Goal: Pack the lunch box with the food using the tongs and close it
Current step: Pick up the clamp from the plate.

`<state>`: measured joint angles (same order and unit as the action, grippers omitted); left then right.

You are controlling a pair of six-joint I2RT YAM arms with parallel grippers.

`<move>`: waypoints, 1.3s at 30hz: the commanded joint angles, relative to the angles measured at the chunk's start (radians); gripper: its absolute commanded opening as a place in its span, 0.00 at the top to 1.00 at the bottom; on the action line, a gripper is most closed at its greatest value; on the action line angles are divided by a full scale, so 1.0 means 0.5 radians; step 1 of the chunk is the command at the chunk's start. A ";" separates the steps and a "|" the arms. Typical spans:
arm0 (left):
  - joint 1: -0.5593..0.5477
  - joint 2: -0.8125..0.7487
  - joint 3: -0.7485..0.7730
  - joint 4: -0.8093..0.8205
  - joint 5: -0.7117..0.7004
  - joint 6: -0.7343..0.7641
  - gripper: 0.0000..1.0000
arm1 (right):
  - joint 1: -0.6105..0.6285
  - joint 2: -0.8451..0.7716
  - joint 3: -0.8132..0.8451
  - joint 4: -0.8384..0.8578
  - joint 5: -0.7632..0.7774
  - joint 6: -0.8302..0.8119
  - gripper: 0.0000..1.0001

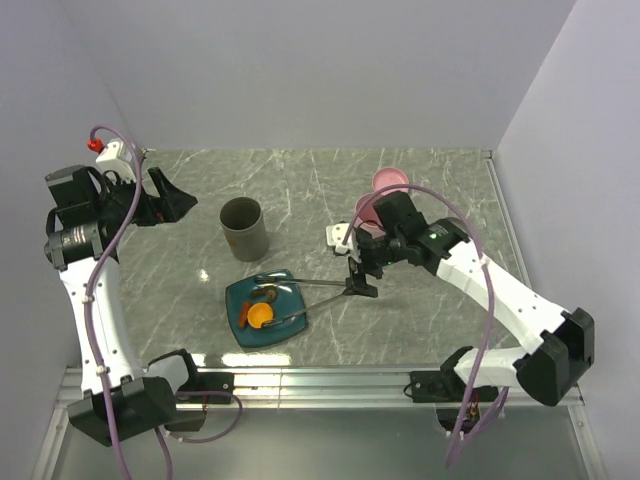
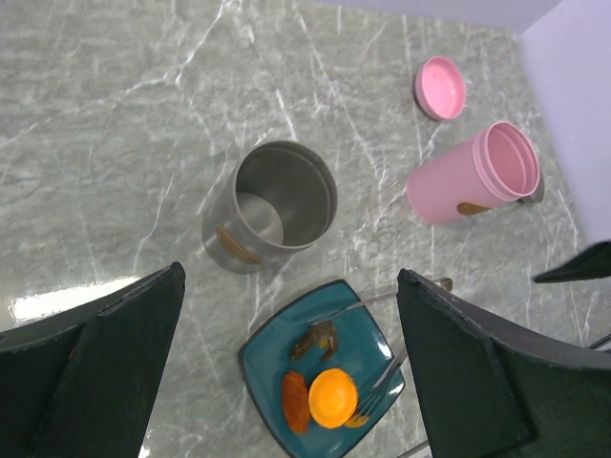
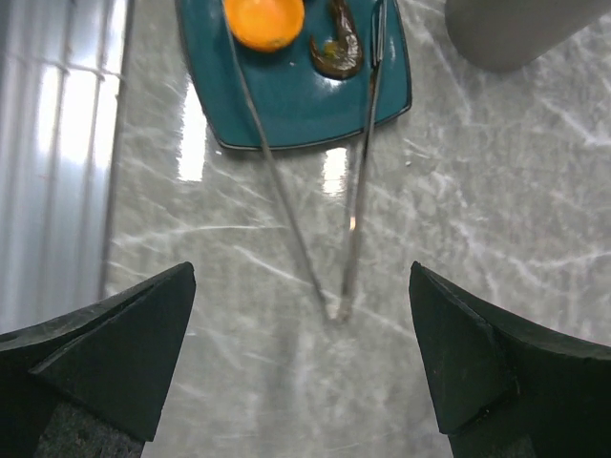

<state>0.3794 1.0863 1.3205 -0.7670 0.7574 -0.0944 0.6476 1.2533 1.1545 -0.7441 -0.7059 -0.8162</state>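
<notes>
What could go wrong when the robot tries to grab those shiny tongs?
1. The tongs are thin and lie flat on the table. The open right gripper above their joined end might slip off or just push them.
2. Their tips rest on the teal plate around the food, so a nudge could drag the plate or knock food off.
3. The pink container stands close to the right arm, which might bump it.
</notes>
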 commanded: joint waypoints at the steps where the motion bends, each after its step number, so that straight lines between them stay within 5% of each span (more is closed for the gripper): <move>1: 0.005 -0.126 -0.033 0.159 0.090 -0.087 0.01 | 0.045 0.076 -0.014 0.215 0.059 -0.364 0.00; 19: 0.005 -0.114 -0.048 0.120 -0.011 -0.100 0.00 | 0.079 0.724 -0.091 0.279 0.332 -0.549 0.00; 39: 0.005 -0.117 -0.073 0.120 0.038 -0.081 0.01 | 0.150 0.966 -0.045 0.286 0.494 -0.454 0.00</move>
<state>0.3794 1.0435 1.2797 -0.7231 0.7631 -0.1425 0.6952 1.7279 1.0935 -0.6125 -0.4595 -1.0626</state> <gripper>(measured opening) 0.995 0.996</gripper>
